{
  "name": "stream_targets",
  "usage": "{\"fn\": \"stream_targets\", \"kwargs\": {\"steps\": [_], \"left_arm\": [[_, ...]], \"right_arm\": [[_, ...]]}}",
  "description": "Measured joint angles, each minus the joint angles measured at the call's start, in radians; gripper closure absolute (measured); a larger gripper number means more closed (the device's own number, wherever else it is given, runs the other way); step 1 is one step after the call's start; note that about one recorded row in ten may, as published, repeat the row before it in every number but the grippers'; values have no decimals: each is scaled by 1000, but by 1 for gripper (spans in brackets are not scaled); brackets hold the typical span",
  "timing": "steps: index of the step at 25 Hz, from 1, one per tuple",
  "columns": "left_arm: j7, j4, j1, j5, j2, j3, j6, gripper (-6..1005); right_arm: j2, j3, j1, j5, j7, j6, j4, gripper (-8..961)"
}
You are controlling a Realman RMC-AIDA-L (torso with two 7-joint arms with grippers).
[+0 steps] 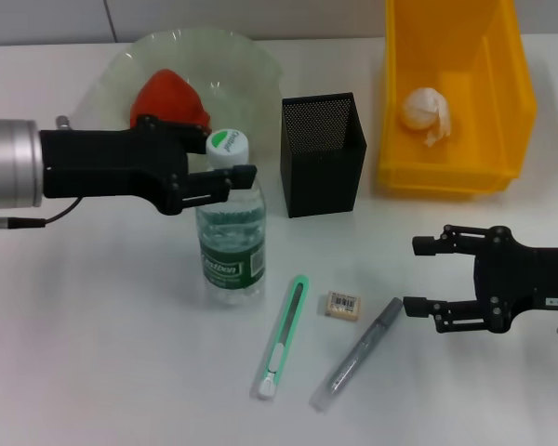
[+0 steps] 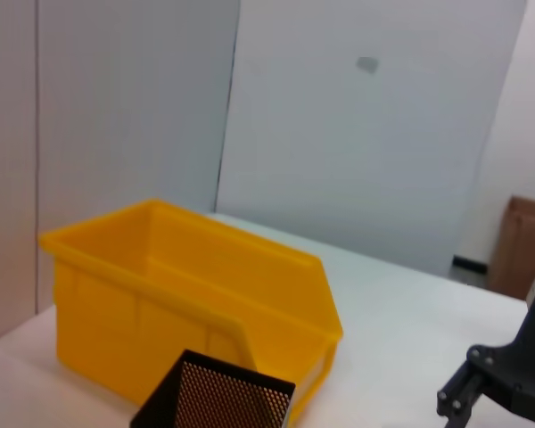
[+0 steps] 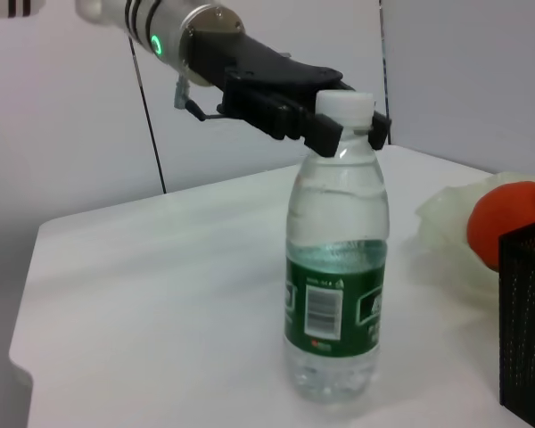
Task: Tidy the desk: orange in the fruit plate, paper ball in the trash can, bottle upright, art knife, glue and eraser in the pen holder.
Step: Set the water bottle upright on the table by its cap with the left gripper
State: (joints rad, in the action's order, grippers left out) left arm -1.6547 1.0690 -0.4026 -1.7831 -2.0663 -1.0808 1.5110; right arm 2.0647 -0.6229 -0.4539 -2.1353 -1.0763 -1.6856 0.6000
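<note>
At the bottle's neck, the left gripper [image 1: 231,177] had its black fingers [image 3: 325,134] closed around the clear plastic water bottle with green label and white cap [image 1: 231,246], grasping it just under the cap. That bottle stood upright on the white desk [image 1: 93,353], so the uprighting step is judged done, with release still outstanding. The left arm reached in level from the robot's left, passing in front of the pale green glass fruit plate [image 1: 242,56], which already held the orange [image 1: 167,98]. The crumpled paper ball [image 1: 426,111] lay inside the yellow plastic bin [image 1: 502,93].

Farther out, the right gripper [image 1: 423,276] hovered low with its fingers spread apart, grasping nothing. Its fingertips sat just beside the far end of the grey glue stick [image 1: 358,356], whose long axis ran diagonally back toward the robot's left. The small eraser [image 1: 342,305] and the green-and-white art knife [image 1: 283,336] lay beyond it, both nearer the right arm's reach than the occupied left. The black mesh pen holder [image 1: 322,153] stood apart behind them, apparently unfilled.
</note>
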Motion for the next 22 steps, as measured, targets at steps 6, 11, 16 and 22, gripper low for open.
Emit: {"fn": "stream_targets", "kwargs": {"steps": [6,11,16,22], "left_arm": [[131,-76,42,113,0,37,11,555],[247,-166,62,164,0,98,21,555],[346,-245,64,184,0,169,31,555],[426,-291,67,187,-2,247,32,555]], "right_arm": [[0,-2,-5,0,0,0,-3,155],[1,2,-5,0,1,0,-3,156],[3,3,-6,0,1,0,-3,156],[6,4,-8,0,2,0,-3,156]]}}
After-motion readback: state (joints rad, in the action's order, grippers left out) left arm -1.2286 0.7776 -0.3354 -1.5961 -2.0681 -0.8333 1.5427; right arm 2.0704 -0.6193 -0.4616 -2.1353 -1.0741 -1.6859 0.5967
